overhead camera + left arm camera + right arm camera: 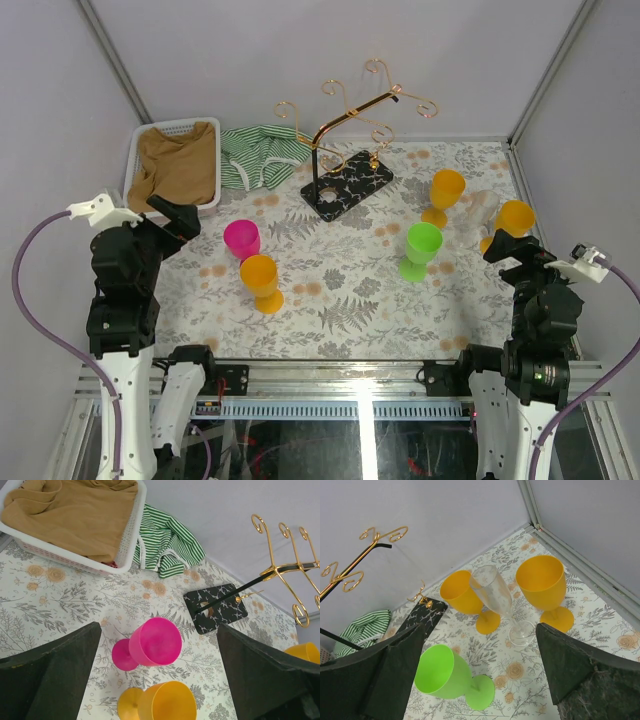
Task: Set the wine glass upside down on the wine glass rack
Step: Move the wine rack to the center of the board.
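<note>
A clear stemmed wine glass [492,590] is standing upright on its foot on the floral-printed tablecloth [340,290], at the table's far right. It is sitting between two orange plastic goblets [462,592] [542,580], close beside both. The right gripper [505,245] is hanging just short of it with its black fingers [385,670] spread wide and holding nothing. From that gripper the glass is lying at about eleven o'clock, near but not touching. A lime green plastic goblet [440,672] is standing at roughly nine o'clock of the gripper. The thin gold wire wine glass rack [350,113] is rising from its black speckled base [347,180] well apart, at about ten o'clock. The left gripper [178,215] is likewise gaping wide and empty, hovering near a bright pink plastic goblet [155,642].
</note>
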Tool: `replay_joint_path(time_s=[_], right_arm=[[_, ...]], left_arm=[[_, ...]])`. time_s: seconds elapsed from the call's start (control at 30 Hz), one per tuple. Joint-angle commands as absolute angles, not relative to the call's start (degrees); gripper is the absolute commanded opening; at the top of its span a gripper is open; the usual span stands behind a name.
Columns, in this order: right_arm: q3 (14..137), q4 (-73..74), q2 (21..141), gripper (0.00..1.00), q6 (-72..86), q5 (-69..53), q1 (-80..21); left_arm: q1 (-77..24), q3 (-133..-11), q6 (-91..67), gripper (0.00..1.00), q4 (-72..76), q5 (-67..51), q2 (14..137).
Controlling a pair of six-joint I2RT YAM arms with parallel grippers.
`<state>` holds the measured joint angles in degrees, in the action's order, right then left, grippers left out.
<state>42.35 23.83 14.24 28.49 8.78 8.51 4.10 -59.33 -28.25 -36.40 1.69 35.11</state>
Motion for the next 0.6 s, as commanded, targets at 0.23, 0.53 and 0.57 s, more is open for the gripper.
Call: replay_joint_path(time_s=[0.23,0.53,0.57], right_arm=[[43.2,24.2,16.5,0.99,28.7,7.8,8.2],[44.8,27.4,23.2,0.99,30.5,6.4,8.2],[44.7,27.6,23.4,0.99,30.5,6.2,8.2]], left_arm=[[3.7,-56.1,-23.8,1.00,-32.7,4.0,28.8],[3.7,-53.1,-17.3,1.00,-30.6,-7.4,26.9],[3.8,-52.7,-15.9,1.00,-31.0,-11.0,27.6]])
